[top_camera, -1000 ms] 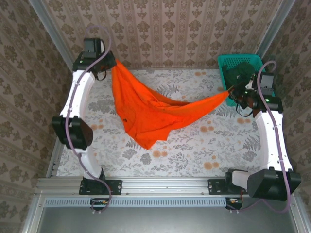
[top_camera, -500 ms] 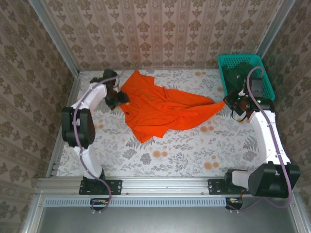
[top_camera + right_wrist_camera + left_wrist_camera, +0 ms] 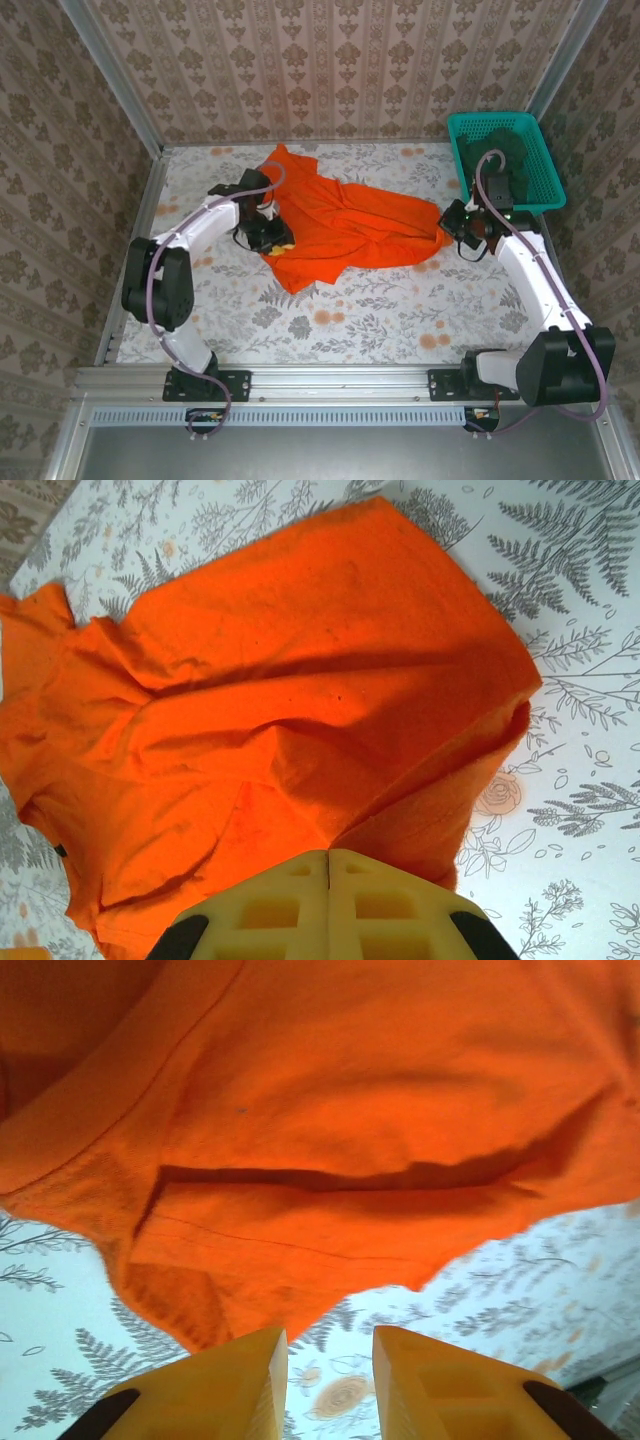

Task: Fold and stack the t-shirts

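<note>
The orange t-shirt (image 3: 345, 215) lies crumpled across the middle of the floral table, its lowest corner pointing toward the near edge. My left gripper (image 3: 268, 236) sits at the shirt's left edge. In the left wrist view this gripper (image 3: 330, 1365) is open, with bare table between its yellow fingers (image 3: 235, 1385) and the shirt's hem (image 3: 300, 1210) just ahead. My right gripper (image 3: 452, 222) is at the shirt's right tip. The right wrist view has that gripper (image 3: 328, 855) shut on a pinch of the orange t-shirt (image 3: 280, 690). Dark green t-shirts (image 3: 505, 150) are piled in the basket.
The teal mesh basket (image 3: 545, 190) stands at the back right corner, just behind the right arm. Patterned walls close in the table on three sides. A metal rail (image 3: 330, 380) with both arm bases runs along the near edge.
The shirt, earlier stretched in the air between both grippers, now lies on the table. The left gripper let go of it and moved down to its left edge. The right gripper lowered, still gripping.
</note>
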Action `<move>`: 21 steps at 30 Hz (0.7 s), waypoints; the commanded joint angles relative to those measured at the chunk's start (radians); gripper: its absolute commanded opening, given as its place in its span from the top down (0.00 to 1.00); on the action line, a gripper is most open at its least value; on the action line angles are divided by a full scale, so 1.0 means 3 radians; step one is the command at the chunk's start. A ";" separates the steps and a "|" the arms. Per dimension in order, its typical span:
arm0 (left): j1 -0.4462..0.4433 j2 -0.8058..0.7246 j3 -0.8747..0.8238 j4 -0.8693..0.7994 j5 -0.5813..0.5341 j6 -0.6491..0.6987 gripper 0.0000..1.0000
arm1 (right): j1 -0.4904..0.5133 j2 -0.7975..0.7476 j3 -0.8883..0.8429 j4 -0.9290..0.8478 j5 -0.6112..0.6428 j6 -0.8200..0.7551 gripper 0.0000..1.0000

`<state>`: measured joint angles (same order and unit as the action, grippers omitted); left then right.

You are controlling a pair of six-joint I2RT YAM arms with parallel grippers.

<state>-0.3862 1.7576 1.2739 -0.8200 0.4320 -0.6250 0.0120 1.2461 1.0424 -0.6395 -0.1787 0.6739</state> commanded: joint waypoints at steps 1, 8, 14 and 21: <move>0.0001 0.0105 0.0017 -0.0112 -0.0111 0.0096 0.71 | 0.0048 0.0013 -0.0081 0.0139 0.0084 0.0021 1.00; -0.0012 0.0261 -0.0056 -0.0115 -0.0259 0.0131 0.71 | 0.0066 -0.0032 -0.0158 0.0189 0.0095 0.0065 1.00; -0.0037 0.0269 -0.0065 -0.0166 -0.0381 0.0156 0.70 | 0.0067 -0.0028 -0.0181 0.0187 0.0095 0.0054 1.00; -0.0094 0.0323 -0.0063 -0.0223 -0.0476 0.0187 0.73 | 0.0067 -0.0003 -0.0192 0.0214 0.0067 0.0060 1.00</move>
<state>-0.4065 1.8442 1.2671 -0.8413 0.3248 -0.5941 0.0246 1.2465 0.9939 -0.5880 -0.1673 0.6846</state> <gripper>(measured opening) 0.268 0.067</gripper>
